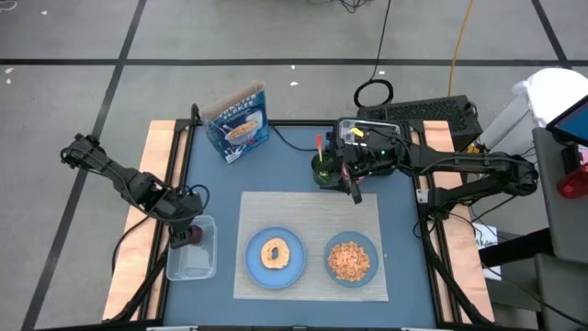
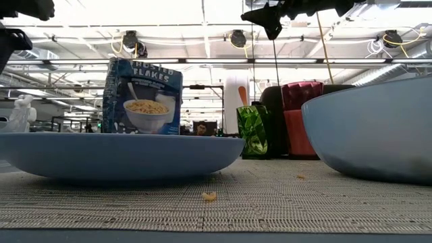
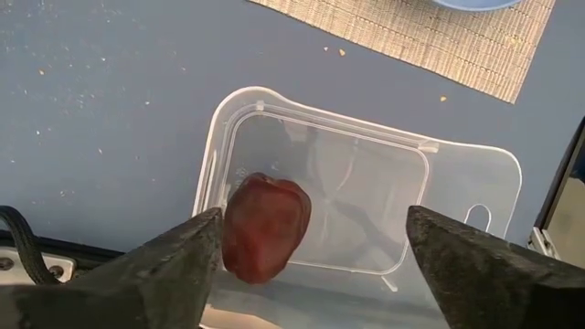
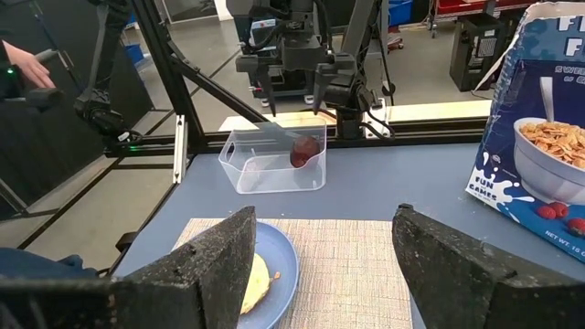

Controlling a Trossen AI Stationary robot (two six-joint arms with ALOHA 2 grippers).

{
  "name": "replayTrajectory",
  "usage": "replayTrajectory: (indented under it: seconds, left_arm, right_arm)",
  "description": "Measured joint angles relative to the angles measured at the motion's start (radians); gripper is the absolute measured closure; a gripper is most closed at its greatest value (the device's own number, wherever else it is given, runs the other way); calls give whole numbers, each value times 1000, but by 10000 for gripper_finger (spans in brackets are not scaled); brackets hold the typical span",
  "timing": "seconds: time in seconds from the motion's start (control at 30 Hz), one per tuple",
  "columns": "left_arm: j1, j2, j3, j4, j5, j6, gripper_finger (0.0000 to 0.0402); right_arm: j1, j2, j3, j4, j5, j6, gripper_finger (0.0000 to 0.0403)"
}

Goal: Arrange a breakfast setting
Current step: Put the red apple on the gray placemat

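Observation:
The small dark-red fruit [image 3: 265, 227] lies inside the clear plastic tub [image 3: 366, 183] at the table's left. My left gripper [image 3: 311, 228] is open above the tub with a finger on either side of the fruit. One finger [image 3: 187, 260] is right beside it, and I cannot tell whether they touch. The bagel [image 1: 274, 253] lies on the light-blue plate [image 1: 253, 267], and the light-blue bowl [image 1: 367, 246] holds cereal. Both stand on the beige placemat [image 1: 308, 213]. The orange-handled spoon [image 1: 320, 145] stands in a green cup [image 1: 322, 168]. My right gripper [image 1: 355, 190] is open and empty over the placemat's far edge.
A cereal box [image 1: 237, 119] stands at the far left of the table. A black appliance [image 1: 367, 140] with cables sits at the far right, behind the green cup. A few crumbs [image 2: 210, 196] lie on the placemat. A person's hand [image 4: 23, 68] shows beyond the table.

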Motion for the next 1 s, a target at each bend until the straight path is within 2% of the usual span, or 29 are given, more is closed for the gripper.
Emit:
replayTrajectory:
  seconds: [0.3,0.6,0.83,1.0]
  left_arm:
    - [-78,0,-78,5,7,-63,41]
    - [-118,13,-77,34,7,-91,41]
    - [-122,13,-134,204,6,-92,41]
    - [-122,14,-224,236,15,-121,41]
  right_arm:
    - [0,0,0,0,0,0,156]
    - [0,0,0,0,0,0,156]
    - [0,0,0,0,0,0,156]
    - [0,0,0,0,0,0,156]
